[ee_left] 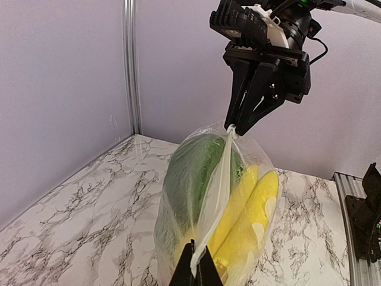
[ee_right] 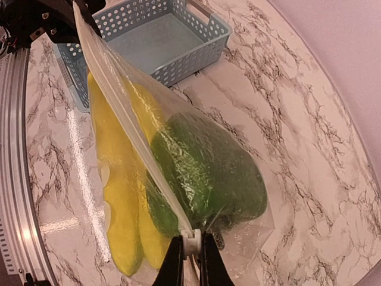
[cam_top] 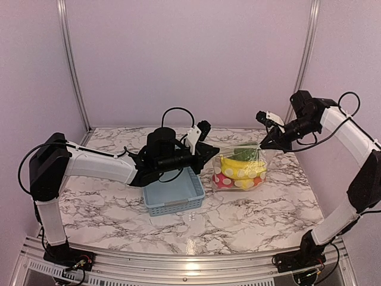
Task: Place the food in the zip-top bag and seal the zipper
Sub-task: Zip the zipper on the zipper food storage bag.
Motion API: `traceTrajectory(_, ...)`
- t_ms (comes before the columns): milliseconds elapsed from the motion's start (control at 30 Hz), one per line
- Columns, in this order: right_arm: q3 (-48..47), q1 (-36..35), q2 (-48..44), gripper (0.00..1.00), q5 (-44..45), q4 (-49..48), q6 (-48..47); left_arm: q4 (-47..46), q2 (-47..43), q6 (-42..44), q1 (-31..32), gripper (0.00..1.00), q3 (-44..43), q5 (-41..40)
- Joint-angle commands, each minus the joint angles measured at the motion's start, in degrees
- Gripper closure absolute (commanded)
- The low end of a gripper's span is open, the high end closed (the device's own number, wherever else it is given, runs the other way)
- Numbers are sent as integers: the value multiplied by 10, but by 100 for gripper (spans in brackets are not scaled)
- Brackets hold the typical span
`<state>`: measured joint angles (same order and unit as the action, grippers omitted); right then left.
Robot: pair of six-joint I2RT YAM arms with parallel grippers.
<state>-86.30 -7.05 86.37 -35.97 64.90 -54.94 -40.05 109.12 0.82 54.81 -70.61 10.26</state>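
Left claw (ee_left: 194, 266), right claw (ee_right: 189, 243) clenched on zipper (ee_right: 127, 119); zip-top bag (ee_right: 253, 235): one pepper (ee_right: 208, 173), maybe three bananas (ee_right: 119, 196).

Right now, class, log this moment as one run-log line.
left gripper: shut on zipper | right gripper: shut on zipper | food: inside zip-top bag | seal: unclear
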Motion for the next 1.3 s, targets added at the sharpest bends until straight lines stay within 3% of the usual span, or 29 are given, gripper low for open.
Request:
traceTrajectory(0, 1, 77, -13, 96, 152, 10, -26, -10, -17, -5, -30, 100, 14, -35)
traceTrajectory(1033, -7, 164, 9, 97, 187, 37, -95, -23, 31, -34, -37, 100, -14, -32)
traceTrajectory(1267, -36, 165, 25, 97, 169, 30, -85, -10, 61, -31, -38, 100, -62, -20)
